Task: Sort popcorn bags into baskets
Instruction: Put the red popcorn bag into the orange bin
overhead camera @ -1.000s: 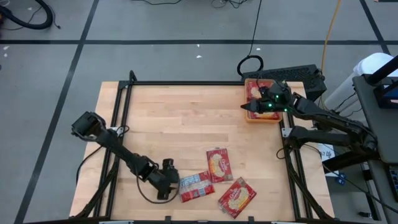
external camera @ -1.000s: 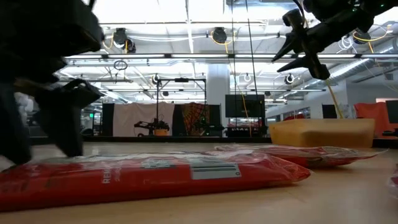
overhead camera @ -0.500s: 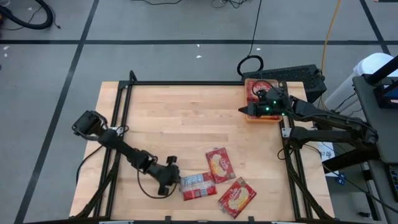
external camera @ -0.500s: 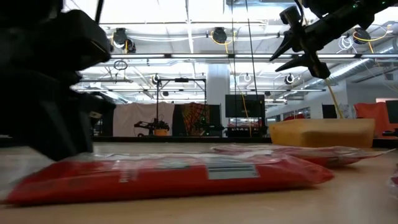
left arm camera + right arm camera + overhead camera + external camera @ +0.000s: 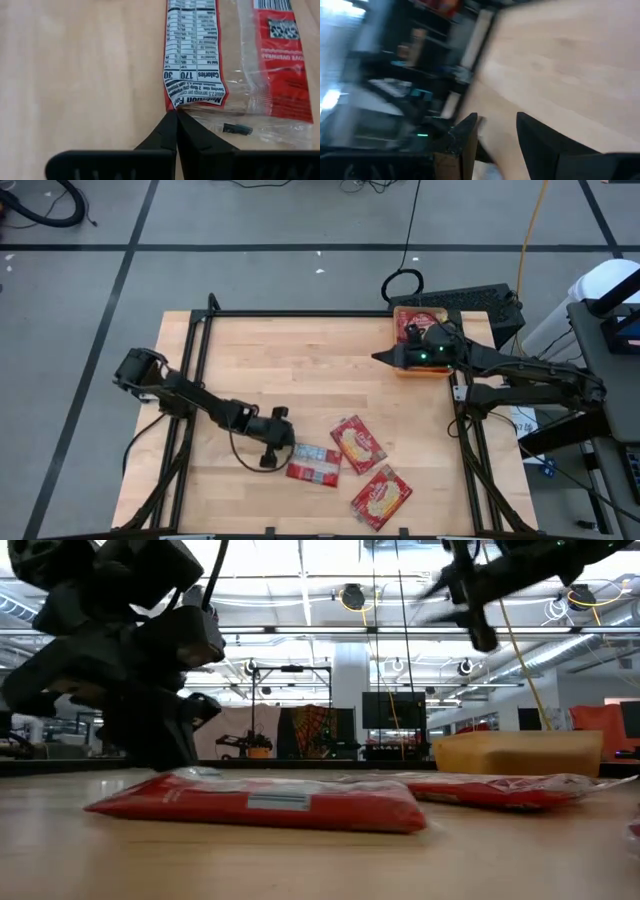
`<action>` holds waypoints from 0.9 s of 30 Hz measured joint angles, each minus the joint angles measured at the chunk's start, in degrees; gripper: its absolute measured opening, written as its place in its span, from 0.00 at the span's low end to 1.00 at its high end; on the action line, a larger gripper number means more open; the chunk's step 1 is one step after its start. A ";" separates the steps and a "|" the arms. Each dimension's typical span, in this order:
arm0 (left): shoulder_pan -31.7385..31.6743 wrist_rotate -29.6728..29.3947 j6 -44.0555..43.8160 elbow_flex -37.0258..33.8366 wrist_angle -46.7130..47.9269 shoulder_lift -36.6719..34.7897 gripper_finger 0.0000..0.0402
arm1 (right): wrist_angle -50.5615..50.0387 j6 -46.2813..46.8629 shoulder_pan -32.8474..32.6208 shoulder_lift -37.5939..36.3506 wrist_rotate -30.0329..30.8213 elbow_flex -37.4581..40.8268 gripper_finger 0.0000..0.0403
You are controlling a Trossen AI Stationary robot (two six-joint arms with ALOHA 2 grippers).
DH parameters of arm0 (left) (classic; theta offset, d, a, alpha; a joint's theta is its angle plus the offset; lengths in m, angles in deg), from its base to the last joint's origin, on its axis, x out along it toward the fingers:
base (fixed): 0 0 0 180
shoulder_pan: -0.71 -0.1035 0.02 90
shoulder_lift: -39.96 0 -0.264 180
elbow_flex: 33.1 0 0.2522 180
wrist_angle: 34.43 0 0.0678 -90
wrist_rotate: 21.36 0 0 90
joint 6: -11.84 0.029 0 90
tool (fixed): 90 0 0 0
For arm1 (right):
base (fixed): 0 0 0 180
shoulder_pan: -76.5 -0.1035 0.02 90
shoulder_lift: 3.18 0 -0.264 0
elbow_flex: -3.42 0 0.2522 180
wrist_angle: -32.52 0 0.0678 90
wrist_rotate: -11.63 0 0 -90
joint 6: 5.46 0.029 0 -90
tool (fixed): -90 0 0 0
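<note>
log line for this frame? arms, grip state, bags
left gripper: shut, at edge of face-down popcorn bag | right gripper: open, empty, by the basket | two more bags on table

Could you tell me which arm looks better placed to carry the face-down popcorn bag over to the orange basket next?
Probably the left. The left gripper is shut at the edge of the face-down bag. The right gripper, fingers parted and empty, is beside the orange basket, far from the bags.
</note>
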 joint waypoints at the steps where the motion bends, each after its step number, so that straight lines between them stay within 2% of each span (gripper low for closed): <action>1: -0.64 0.06 0.40 0.00 1.12 -0.86 0.01 | 3.15 -0.15 -0.49 0.33 0.01 -0.03 0.32; 4: -2.72 0.22 1.72 0.00 4.84 -5.00 0.00 | 10.09 0.23 -1.86 1.93 0.00 -0.05 0.32; 7: -5.16 0.29 2.31 0.09 6.21 -8.70 0.00 | 12.95 0.77 -3.31 4.47 -0.05 -0.13 0.32; 12: -9.39 0.58 1.39 0.11 6.93 -13.89 0.00 | 12.04 -4.14 -6.21 11.18 -2.14 -3.72 0.32; 17: -13.03 0.70 0.43 1.14 8.64 -17.04 0.00 | 11.19 -10.44 -8.49 21.47 -5.94 -11.66 0.32; 21: -15.18 1.69 1.21 3.07 11.33 -17.34 0.00 | 11.37 -17.81 -8.76 30.41 -11.46 -17.23 0.32; 27: -16.88 3.07 2.66 4.24 12.06 -17.34 0.00 | 11.91 -26.92 -8.16 41.48 -20.88 -19.89 0.40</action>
